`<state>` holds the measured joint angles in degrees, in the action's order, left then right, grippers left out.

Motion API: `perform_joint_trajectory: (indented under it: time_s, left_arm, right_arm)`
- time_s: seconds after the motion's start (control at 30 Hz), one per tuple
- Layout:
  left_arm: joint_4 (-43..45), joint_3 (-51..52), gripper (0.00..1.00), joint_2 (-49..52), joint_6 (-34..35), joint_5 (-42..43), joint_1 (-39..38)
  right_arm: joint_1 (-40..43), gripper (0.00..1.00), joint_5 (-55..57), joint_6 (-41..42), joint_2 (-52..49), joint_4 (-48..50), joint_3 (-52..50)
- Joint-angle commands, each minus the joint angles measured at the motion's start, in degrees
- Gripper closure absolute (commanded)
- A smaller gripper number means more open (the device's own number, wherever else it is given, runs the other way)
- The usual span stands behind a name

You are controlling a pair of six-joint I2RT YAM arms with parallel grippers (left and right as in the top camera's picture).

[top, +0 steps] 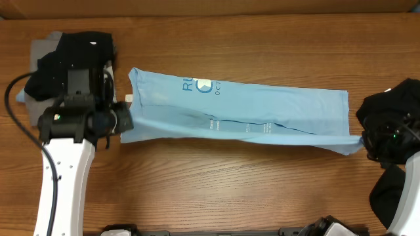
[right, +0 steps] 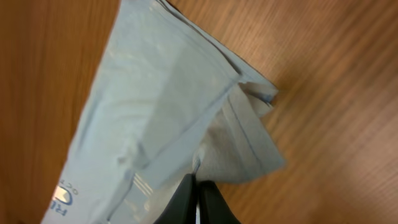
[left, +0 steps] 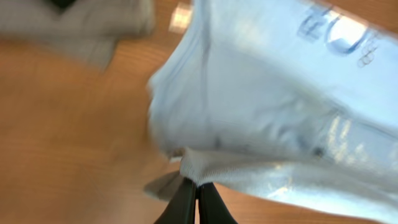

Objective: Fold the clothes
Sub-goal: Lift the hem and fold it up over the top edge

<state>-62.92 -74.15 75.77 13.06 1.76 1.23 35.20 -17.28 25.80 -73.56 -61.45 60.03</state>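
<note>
The light blue T-shirt (top: 243,108) lay stretched across mid-frame on the desk (top: 230,190), the left gripper (top: 126,122) and right gripper (top: 362,139) each clamped tight on a lower corner; such thin pinches could slip under tension, spoiling the fold.

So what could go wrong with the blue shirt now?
The blue shirt is stretched between both arms, and each pair of jaws is shut on a thin edge, so a harder pull might slip it free. Its lower edge looks taut, but the fold may still turn crooked. The left arm is close to the black clothes and might drag them.
</note>
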Motion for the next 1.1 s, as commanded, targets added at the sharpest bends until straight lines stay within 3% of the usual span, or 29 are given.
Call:
perform_joint_trajectory:
  time_s: [0.0, 0.4, 0.57, 0.6, 0.63, 0.67, 0.7, 0.73, 0.8, 1.07]
  left_arm:
    - [4.2, -1.18, 0.96, 4.33, -4.52, 4.96, 0.2]
    - [29.86, -1.18, 0.96, 17.9, -6.23, 10.38, -0.37]
    - [36.63, -1.18, 0.95, 22.38, -5.86, 11.15, -1.62]
    - [37.33, -1.18, 0.93, 23.12, -5.51, 11.54, -1.7]
    - [37.77, -1.18, 0.88, 23.93, -5.01, 11.85, -1.79]
    - [37.73, -1.18, 0.75, 24.41, -4.46, 11.85, -1.81]
    - [37.48, -1.18, 0.61, 24.79, -4.0, 11.82, -1.81]
    - [37.13, -1.18, 0.5, 24.85, -3.98, 11.89, -1.79]
    - [36.2, -1.22, 0.44, 24.79, -4.07, 11.82, -1.7]
    - [29.27, -2.08, 0.5, 24.94, -4.52, 19.58, -2.93]
  right_arm:
    - [-0.76, 0.96, -4.13, 1.68, -3.23, 4.42, 1.49]
    - [-8.98, 0.96, -8.35, 7.61, -17.79, 29.33, 1.44]
    - [-9.99, 0.93, -8.31, 11.45, -21.05, 37.05, 1.44]
    - [-10.03, 0.9, -8.31, 11.56, -21.46, 38.34, 1.44]
    - [-10.08, 0.78, -8.31, 11.56, -21.64, 39.23, 1.44]
    - [-10.08, 0.56, -8.24, 11.54, -21.66, 39.87, 1.44]
    - [-10.05, 0.46, -8.28, 11.54, -21.66, 40.06, 1.46]
    - [-9.86, 0.44, -8.31, 11.5, -21.55, 39.95, 1.51]
    - [-8.87, 0.43, -8.61, 10.75, -21.38, 39.12, 1.51]
    - [-6.69, 0.44, -14.6, 1.95, -21.03, 30.08, 1.51]
